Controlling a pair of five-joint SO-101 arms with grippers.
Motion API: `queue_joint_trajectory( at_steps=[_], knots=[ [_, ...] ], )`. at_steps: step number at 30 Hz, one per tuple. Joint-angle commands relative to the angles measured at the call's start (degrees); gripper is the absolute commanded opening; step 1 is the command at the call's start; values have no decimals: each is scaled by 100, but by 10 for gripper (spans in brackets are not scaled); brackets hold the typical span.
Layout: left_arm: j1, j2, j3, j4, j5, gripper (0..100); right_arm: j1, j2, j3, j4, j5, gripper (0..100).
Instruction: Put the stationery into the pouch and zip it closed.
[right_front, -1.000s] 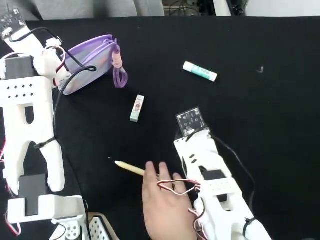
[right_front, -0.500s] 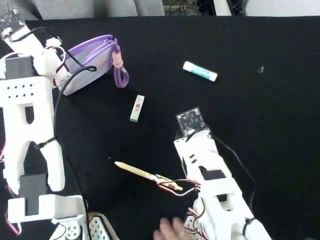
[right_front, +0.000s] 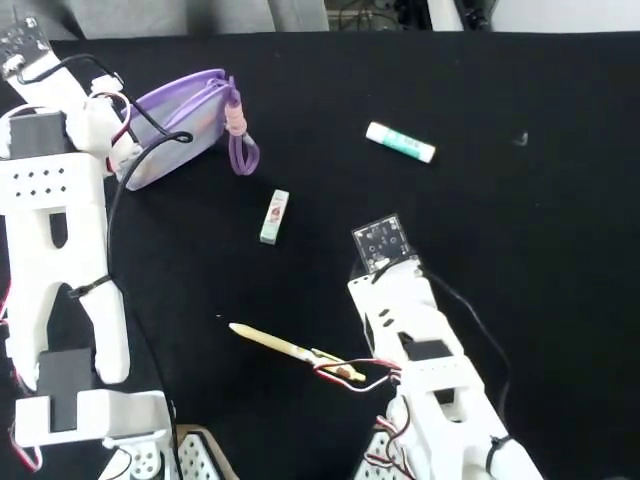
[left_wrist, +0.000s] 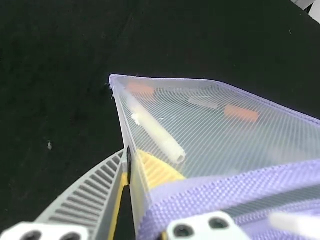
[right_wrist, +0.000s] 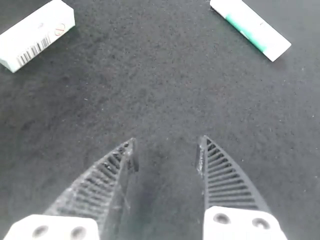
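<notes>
While left gripper (left_wrist: 134, 192) clamps pouch (left_wrist: 215, 130) edge, right gripper (right_wrist: 167, 145) partly open, empty; eraser (right_wrist: 37, 34), glue stick (right_wrist: 250, 27) beyond jaws; overhead adds pencil (right_front: 285, 345) behind.

The pouch (left_wrist: 210, 125) runs off the left wrist view's edge. Through its mesh wall the contents blur: a pale stick (left_wrist: 152, 127) and orange patches (left_wrist: 241, 113), perhaps pen caps. In the high view a cable (right_front: 385, 366) crosses the pencil's (right_front: 268, 340) rear end. The right wrist view cuts short the eraser box (right_wrist: 35, 35) and glue stick (right_wrist: 250, 29).
</notes>
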Motion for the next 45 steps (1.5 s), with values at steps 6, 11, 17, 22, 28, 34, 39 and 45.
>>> queue_joint_trajectory(
  at_steps=[6,11,17,22,28,34,39,45],
  knots=[
    [119,-229,-40,-44,70,30,105,22,-13,-149,-26,195],
    [119,-229,-13,-35,70,30,79,13,-13,-132,-26,195],
    [119,-229,-40,-26,70,30,88,13,-13,-132,-26,195],
    [110,-229,-13,-26,70,30,105,13,-13,-132,-26,195],
    [119,-229,4,-26,70,30,105,13,-13,-132,-26,195],
    [110,-229,-13,70,70,30,-167,13,-13,-132,-26,195],
    [110,-229,-40,132,70,30,-695,-48,-31,-316,-26,197],
    [84,-229,-40,132,70,30,-782,-330,-92,132,-35,195]
  ],
)
